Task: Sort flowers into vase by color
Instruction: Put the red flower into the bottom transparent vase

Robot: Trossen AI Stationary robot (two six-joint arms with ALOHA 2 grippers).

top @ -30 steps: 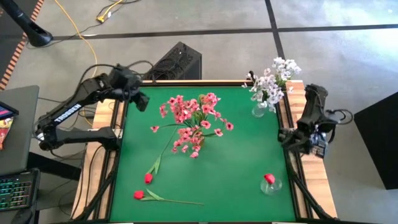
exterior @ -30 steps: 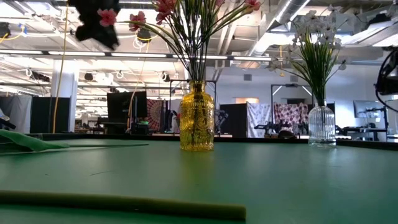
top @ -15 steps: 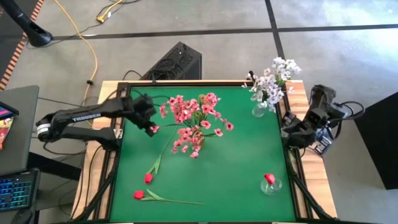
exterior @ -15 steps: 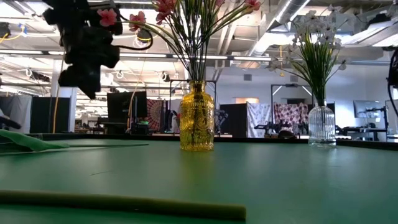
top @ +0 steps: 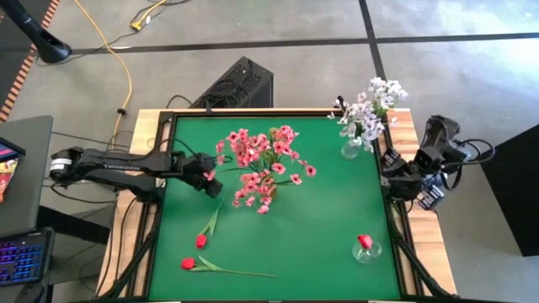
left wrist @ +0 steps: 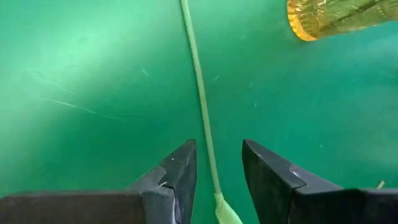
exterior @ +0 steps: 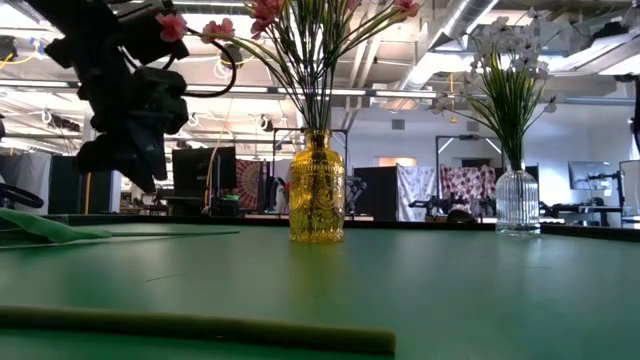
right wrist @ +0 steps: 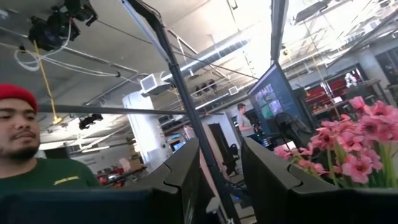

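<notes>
Robotics lab or open industrial workspace, not a home: bare concrete floor [top: 455, 76] marked with dark tape lines, a yellow cable [top: 118, 59] trailing off toward 11 o'clock of the green-topped table [top: 303, 227]. Across the table, exposed ceiling ducts and strip lights [exterior: 420, 60], monitors [exterior: 200, 170], hanging patterned cloths [exterior: 460, 185]. Lit keyboard [top: 18, 257] on a desk at 8 o'clock; a person in a red cap [right wrist: 15, 96] stands nearby.

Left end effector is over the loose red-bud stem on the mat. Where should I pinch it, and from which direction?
Pinch the thin green stem at a bare stretch, coming straight down. It lies flat on the green mat, running lengthwise between the open fingers of the left end effector, so closing across it needs no turning.
</notes>
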